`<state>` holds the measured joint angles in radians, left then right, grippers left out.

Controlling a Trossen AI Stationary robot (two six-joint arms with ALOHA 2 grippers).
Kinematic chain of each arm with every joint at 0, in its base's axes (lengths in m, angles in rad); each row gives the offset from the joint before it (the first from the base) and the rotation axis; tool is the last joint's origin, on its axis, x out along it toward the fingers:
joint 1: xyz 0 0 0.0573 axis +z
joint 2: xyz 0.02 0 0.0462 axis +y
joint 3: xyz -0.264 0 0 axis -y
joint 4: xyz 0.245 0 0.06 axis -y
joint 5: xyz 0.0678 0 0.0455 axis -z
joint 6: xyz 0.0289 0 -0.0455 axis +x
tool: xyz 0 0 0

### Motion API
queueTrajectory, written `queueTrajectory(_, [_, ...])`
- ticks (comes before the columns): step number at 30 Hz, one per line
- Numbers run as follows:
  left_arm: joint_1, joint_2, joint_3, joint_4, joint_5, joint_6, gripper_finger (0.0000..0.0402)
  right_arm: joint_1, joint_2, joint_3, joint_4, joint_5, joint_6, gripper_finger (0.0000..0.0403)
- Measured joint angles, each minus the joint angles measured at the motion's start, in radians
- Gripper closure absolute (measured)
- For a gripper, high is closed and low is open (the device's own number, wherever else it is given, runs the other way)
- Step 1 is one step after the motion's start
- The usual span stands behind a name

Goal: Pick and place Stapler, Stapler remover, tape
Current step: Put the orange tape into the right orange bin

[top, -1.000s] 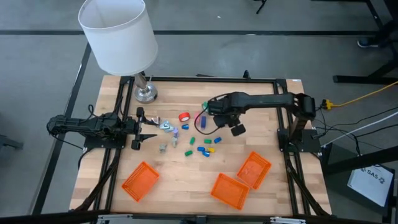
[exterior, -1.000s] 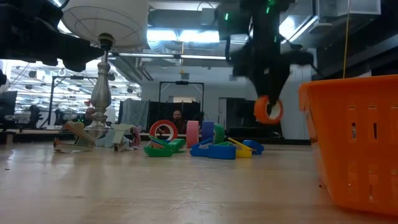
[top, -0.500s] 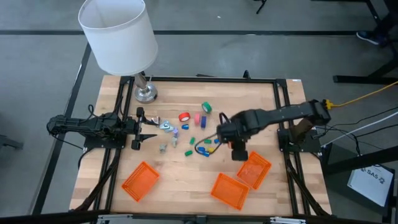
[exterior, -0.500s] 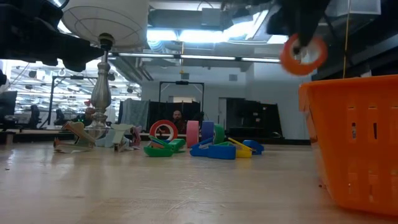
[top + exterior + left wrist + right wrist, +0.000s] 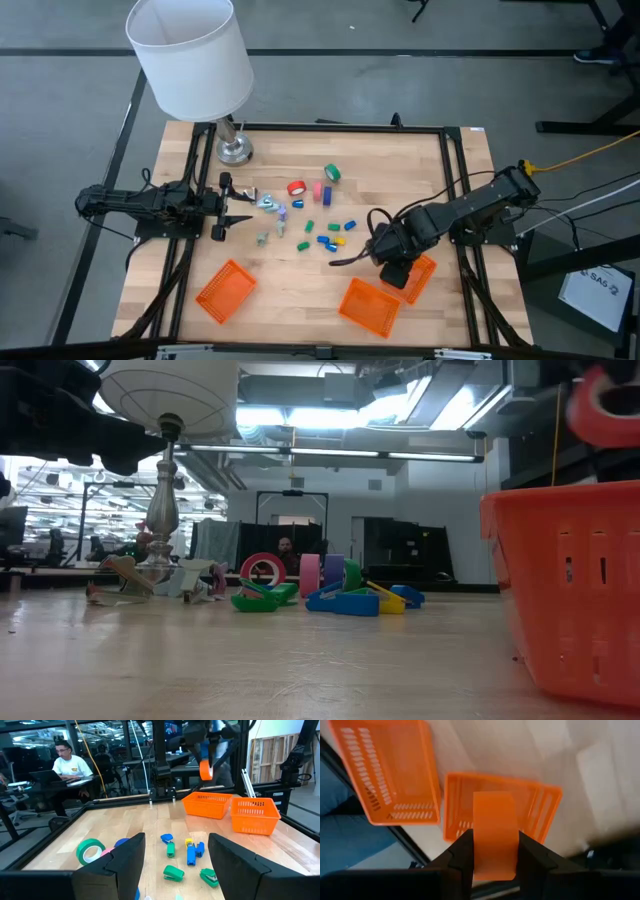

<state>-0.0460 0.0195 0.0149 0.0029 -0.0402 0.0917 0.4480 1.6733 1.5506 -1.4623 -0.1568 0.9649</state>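
An orange tape roll (image 5: 493,832) is in my right gripper (image 5: 397,268), which is shut on it and points down over the rightmost orange basket (image 5: 422,276) near the table's front right. The low view shows the roll (image 5: 603,407) high above that basket (image 5: 570,590). Red (image 5: 296,188), pink (image 5: 318,192) and green (image 5: 332,174) tape rolls rest on the table's middle. Small staplers (image 5: 325,238) and staple removers (image 5: 268,204) lie around them. My left gripper (image 5: 222,207) waits open at the left edge, holding nothing. My right gripper pinches the orange tape roll between its two fingers, one on each flat side face (image 5: 477,845), so the curved outer band faces the wrist camera. The fingers come from above, pointing down. The roll is lifted clear, well above the basket's rim.
Two more orange baskets (image 5: 225,290) (image 5: 368,305) sit along the near edge. A lamp with a white shade (image 5: 190,60) stands at the far left on a metal base (image 5: 235,150). Bare wood lies between the scattered items and the baskets. A seated person (image 5: 67,762) shows beyond the table.
My right gripper has carried the orange tape roll from above the table's middle toward the near right corner, rising as it went, and its wrist has rolled. It now hangs over the rightmost basket. The grip has not changed.
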Motion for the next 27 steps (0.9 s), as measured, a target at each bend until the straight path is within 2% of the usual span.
queueTrajectory(7, [0.0,0.0,0.0,0.0,0.0,0.0,0.0187,0.038,-0.016,-0.102,0.02,-0.038,0.102,0.0296])
queueTrajectory(14, [0.0,0.0,0.0,0.0,0.0,0.0,0.0185,0.055,-0.106,-0.315,0.164,-0.038,0.157,0.0296])
queueTrajectory(21, [0.0,0.0,0.0,0.0,0.0,0.0,0.0186,0.04,-0.204,-0.543,0.311,-0.023,0.154,0.0296])
queueTrajectory(27, [0.0,0.0,0.0,0.0,0.0,0.0,0.0186,0.04,-0.221,-0.652,0.475,-0.02,0.104,0.0296])
